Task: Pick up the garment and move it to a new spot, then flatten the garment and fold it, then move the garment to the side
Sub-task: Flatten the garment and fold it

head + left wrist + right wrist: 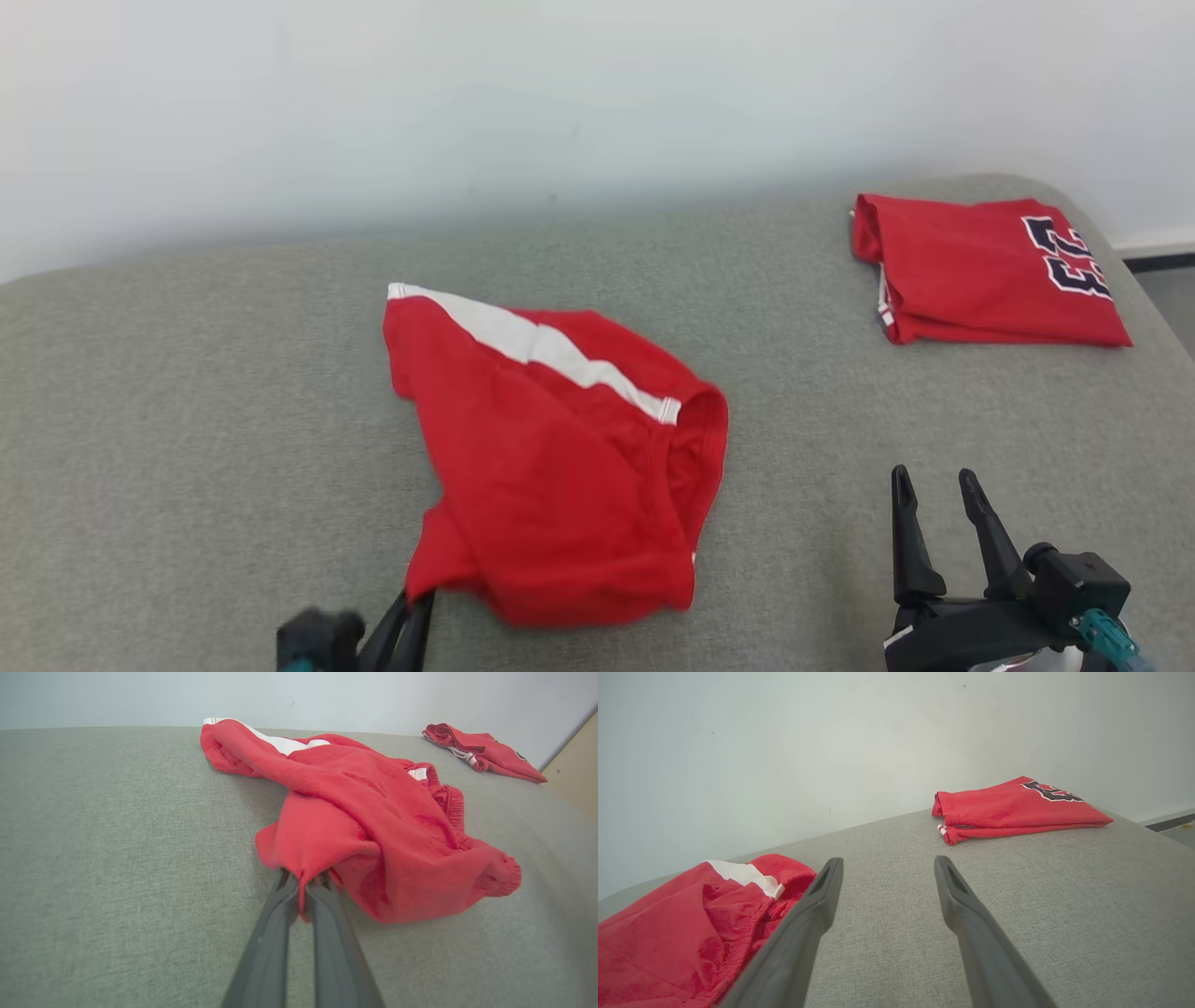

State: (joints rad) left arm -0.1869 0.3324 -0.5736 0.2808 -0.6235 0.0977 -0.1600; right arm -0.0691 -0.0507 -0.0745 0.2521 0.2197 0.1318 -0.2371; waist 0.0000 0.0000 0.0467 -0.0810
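L fingers [268,942] pressed together, pinching near corner of red garment [551,467], crumpled mid grey padded top [187,420]. R fingers [907,541] spread, holding nothing. Release step; next move prob. needs a steady lift w/o slip.

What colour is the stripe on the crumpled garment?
White: the stripe runs across the red garment. The head view shows it best.

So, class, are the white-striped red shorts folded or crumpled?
Crumpled: the red shorts lie bunched, one corner pinched by the left gripper.
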